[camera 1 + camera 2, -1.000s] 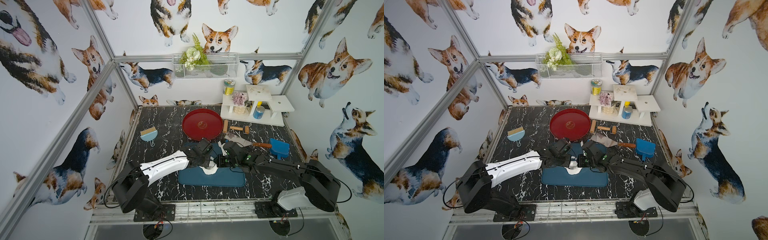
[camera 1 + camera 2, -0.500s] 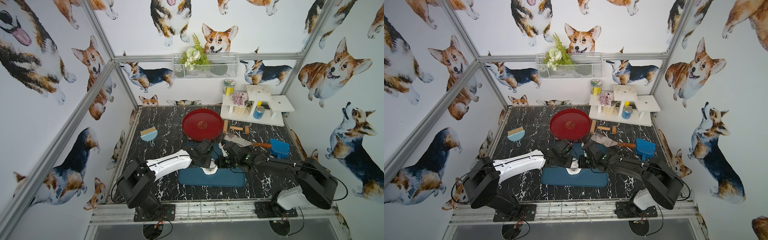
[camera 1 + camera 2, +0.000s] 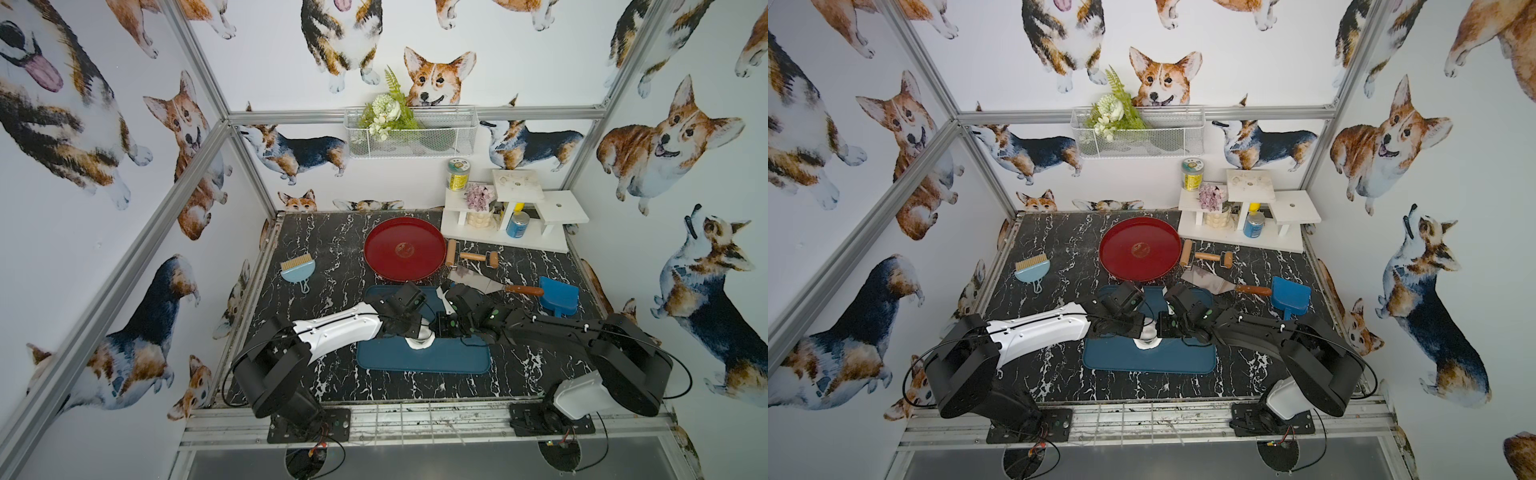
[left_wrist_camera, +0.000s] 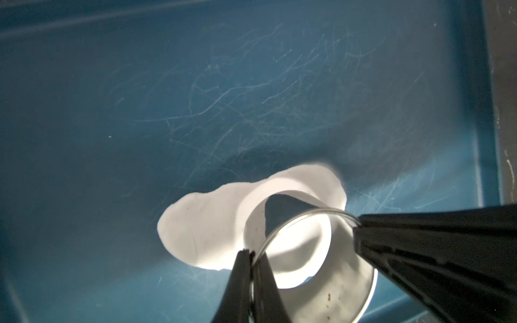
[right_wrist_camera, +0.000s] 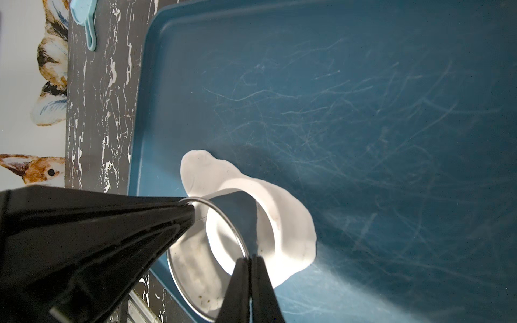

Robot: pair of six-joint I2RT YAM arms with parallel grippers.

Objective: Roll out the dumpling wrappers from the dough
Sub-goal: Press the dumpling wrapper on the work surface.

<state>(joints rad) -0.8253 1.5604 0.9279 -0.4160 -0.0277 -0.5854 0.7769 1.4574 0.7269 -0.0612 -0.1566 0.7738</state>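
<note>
Blue tray (image 3: 449,361) sits toward table front; flattened dough (image 4: 201,223) lies on it, near-centre; metal ring cutter (image 4: 349,285) at the dough; left gripper (image 4: 249,253) and right gripper (image 5: 249,258) each clenched on cutter rim; red plate (image 3: 404,248) beyond.

Top views overlook the whole table (image 3: 332,257); wrist views closely share the tray (image 4: 251,84).

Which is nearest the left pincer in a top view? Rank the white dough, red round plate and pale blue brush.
1. White flattened dough, right under the left pincer.
2. Red round plate, farther back.
3. Pale blue bristle brush, far left.
</note>
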